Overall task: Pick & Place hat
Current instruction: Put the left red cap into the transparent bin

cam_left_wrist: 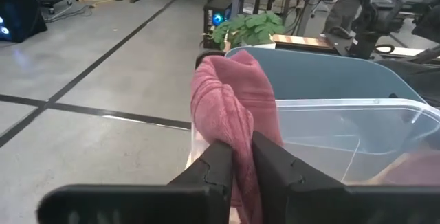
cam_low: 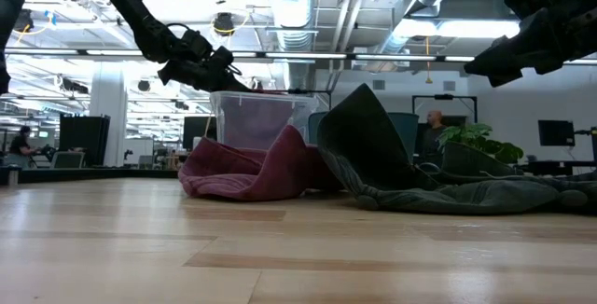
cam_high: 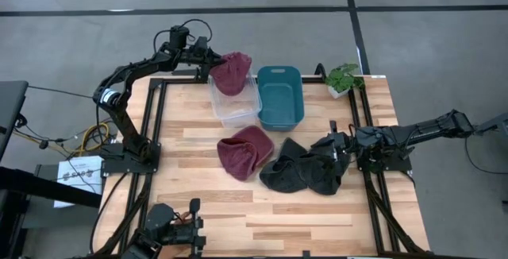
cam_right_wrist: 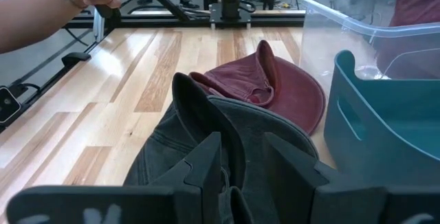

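Observation:
A maroon hat (cam_high: 232, 72) hangs from my shut left gripper (cam_high: 213, 62) over the far end of a clear plastic bin (cam_high: 216, 110), whose rim (cam_left_wrist: 344, 103) shows in the left wrist view. A second maroon hat (cam_high: 246, 152) lies on the table beside a heap of dark grey hats (cam_high: 305, 172). One dark brim (cam_low: 359, 108) stands upright. My right gripper (cam_high: 332, 149) hovers over the heap's right edge. Its fingers (cam_right_wrist: 206, 162) are apart above the dark cloth (cam_right_wrist: 206, 124). My left gripper pinches a fold of the maroon hat's cloth (cam_left_wrist: 240, 136) between its two fingers (cam_left_wrist: 216, 161), coming level from the table's left. The hat (cam_left_wrist: 234, 93) is lifted clear of the table and bunched ahead of the fingers at the clear bin's far corner. I cannot tell whether it touches the rim.
A teal bin (cam_high: 279, 70) stands right of the clear bin, and a potted plant (cam_high: 344, 78) sits at the far right corner. A person's hand (cam_right_wrist: 41, 11) holds a dark tool at the table's near edge, left of centre. Bare wood lies toward the near edge.

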Available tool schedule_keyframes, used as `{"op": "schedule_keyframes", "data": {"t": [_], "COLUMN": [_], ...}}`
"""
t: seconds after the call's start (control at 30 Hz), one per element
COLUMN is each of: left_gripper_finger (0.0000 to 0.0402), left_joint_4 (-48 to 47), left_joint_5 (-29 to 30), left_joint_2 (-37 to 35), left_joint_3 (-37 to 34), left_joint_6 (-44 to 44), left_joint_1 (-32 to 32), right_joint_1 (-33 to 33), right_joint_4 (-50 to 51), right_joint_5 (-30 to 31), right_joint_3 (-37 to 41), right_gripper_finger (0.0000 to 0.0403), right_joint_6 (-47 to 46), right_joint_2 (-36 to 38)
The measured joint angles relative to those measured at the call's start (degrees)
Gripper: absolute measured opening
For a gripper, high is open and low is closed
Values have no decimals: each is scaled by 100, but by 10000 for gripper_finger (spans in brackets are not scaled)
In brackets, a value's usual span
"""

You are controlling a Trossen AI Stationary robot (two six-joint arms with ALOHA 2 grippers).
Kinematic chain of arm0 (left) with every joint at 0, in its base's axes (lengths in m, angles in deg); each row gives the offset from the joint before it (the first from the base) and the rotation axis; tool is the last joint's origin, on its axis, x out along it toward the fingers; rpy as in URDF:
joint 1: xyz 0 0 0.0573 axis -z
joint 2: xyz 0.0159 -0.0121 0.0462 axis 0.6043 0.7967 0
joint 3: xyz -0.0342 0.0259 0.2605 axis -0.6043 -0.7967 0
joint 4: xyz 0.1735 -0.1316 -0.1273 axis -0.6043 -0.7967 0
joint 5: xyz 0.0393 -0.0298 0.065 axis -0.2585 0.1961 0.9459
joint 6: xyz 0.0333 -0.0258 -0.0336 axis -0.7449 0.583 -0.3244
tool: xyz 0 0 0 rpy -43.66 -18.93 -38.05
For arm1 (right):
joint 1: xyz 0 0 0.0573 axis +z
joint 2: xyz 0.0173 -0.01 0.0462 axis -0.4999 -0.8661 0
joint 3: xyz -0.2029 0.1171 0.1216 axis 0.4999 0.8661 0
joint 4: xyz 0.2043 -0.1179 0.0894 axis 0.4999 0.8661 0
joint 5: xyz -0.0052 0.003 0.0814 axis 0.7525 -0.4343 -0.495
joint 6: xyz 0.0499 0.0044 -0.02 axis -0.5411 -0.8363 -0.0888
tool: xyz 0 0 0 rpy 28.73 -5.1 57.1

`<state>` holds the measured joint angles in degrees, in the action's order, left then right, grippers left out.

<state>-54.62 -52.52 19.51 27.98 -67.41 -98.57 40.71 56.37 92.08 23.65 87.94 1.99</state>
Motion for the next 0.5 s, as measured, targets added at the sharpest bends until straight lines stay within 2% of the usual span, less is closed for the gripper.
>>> {"op": "schedule_keyframes", "data": {"t": [0.2,0.5], "left_gripper_finger": [75,155], "left_joint_4": [0,2], "left_joint_5": [1,216], "left_joint_2": [0,0], "left_joint_3": [0,0], "left_joint_6": [39,146], "left_joint_1": [2,1], "right_joint_1": [0,0], "right_joint_4": [0,2], "right_joint_5": [0,0], "right_joint_3": [0,0], "right_gripper_finger": [99,99], "right_joint_6": [0,0], "right_joint_2": [-2,0]}}
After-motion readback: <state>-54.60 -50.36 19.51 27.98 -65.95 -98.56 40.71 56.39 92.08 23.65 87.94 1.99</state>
